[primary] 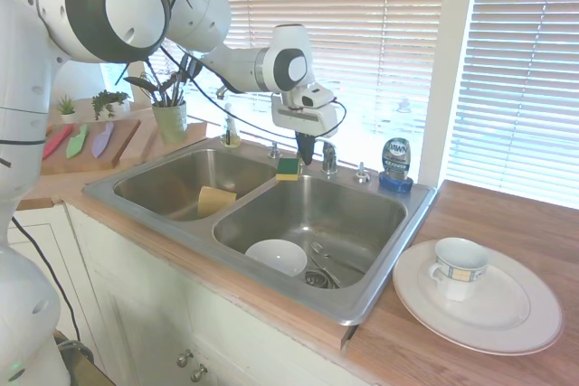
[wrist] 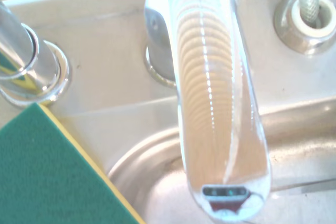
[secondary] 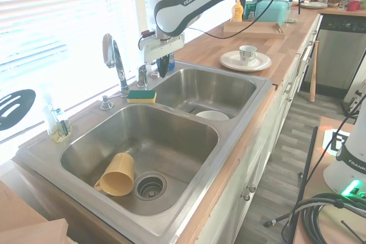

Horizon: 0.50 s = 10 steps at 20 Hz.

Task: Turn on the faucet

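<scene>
Green-topped yellow sponge (secondary: 141, 95) sits on the back ledge of the double-basin steel sink (secondary: 240, 141), just beside the tall chrome gooseneck faucet (secondary: 114, 61). The robot's gripper (secondary: 162, 70) hangs just beside the stubby chrome lever handle (wrist: 210, 103). Tipped yellow mug (secondary: 117, 175) and white bowl (primary: 277, 256) lie in separate basins.
</scene>
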Motion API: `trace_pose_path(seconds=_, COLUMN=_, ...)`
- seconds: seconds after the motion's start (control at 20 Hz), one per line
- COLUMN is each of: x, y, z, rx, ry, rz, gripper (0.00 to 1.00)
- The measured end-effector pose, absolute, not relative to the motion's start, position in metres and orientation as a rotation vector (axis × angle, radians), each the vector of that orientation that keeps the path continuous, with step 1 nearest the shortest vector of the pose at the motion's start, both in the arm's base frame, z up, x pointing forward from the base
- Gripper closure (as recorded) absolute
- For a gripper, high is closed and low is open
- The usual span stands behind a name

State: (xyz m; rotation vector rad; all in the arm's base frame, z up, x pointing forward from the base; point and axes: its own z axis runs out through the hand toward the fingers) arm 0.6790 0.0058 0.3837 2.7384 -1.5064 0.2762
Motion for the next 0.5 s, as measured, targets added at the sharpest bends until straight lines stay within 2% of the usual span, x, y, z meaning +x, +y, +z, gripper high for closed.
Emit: trace_pose_path(seconds=0.5, x=0.693, y=0.003, z=0.395, rx=2.775, ry=-1.621, rz=0.601, gripper=1.00)
